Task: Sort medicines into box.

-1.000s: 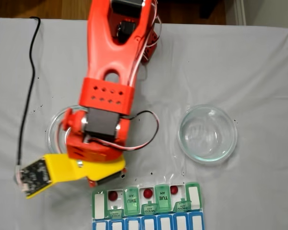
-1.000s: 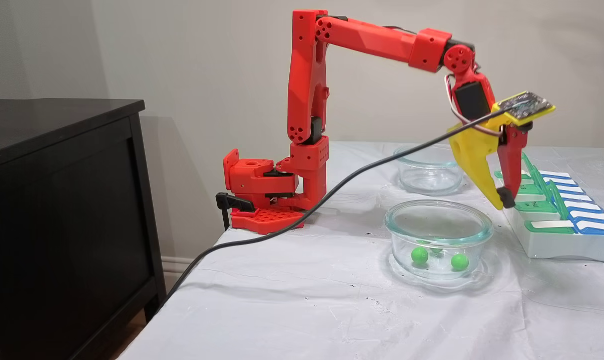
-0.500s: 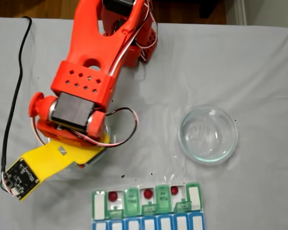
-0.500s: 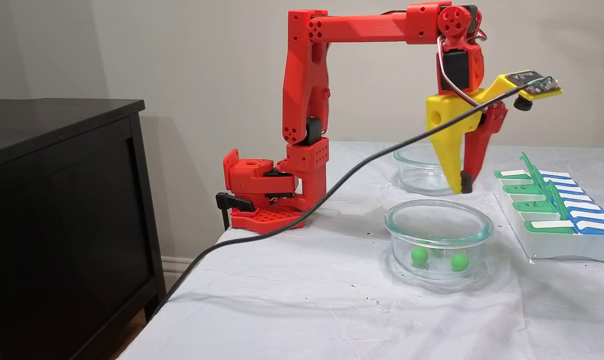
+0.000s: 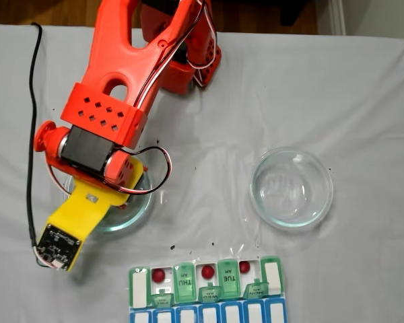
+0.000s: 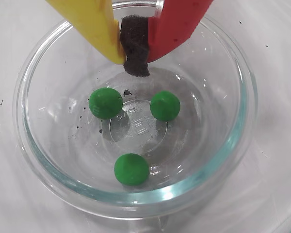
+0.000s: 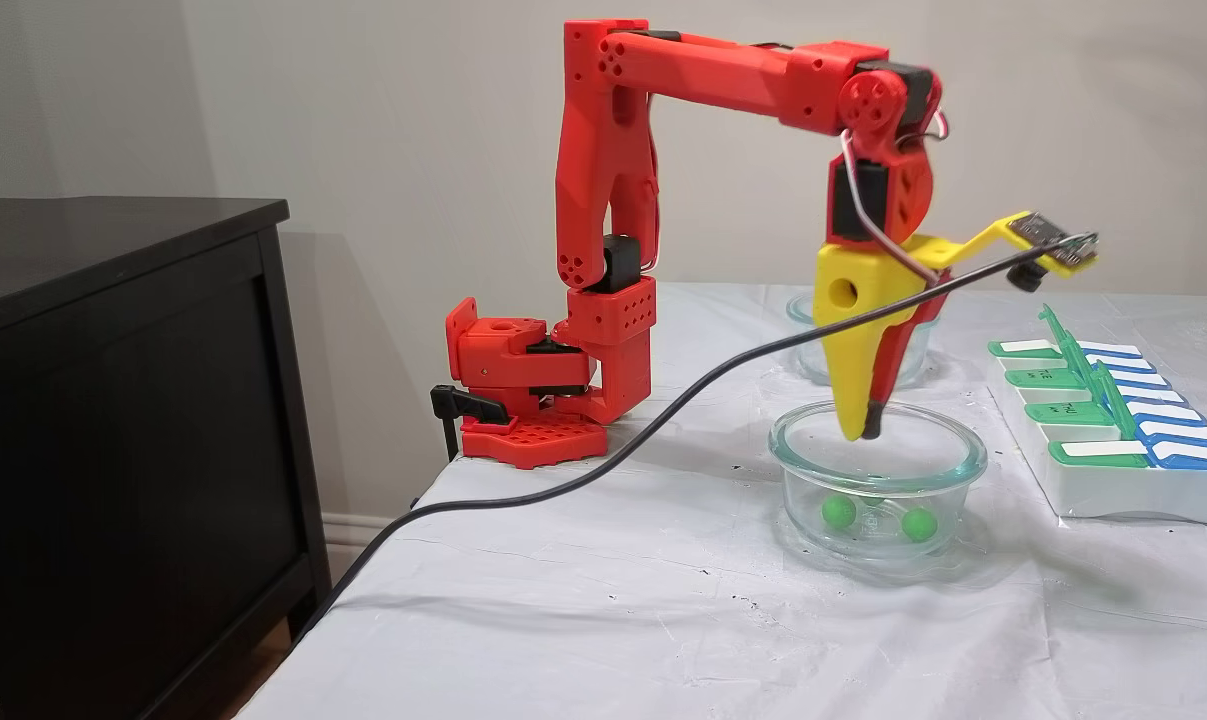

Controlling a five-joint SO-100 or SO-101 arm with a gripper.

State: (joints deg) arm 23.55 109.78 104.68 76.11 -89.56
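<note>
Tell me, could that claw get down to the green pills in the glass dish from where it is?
Probably yes. The claw hangs shut just inside the open-topped glass dish, right above the three green pills, with nothing between them. It would need to open first.

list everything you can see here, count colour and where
green pills: 3, bright green, in the near glass dish
red pills: 3, dark red, one each in three open compartments of the box
box: 1, green and blue lids, table edge in front of the arm
glass dishes: 2, clear, one empty, one under the hand
cable: 1, black, draped off the table
cabinet: 1, black, beside the table
arm: 1, red
hand: 1, yellow and red, shut, just inside the pill dish
</note>
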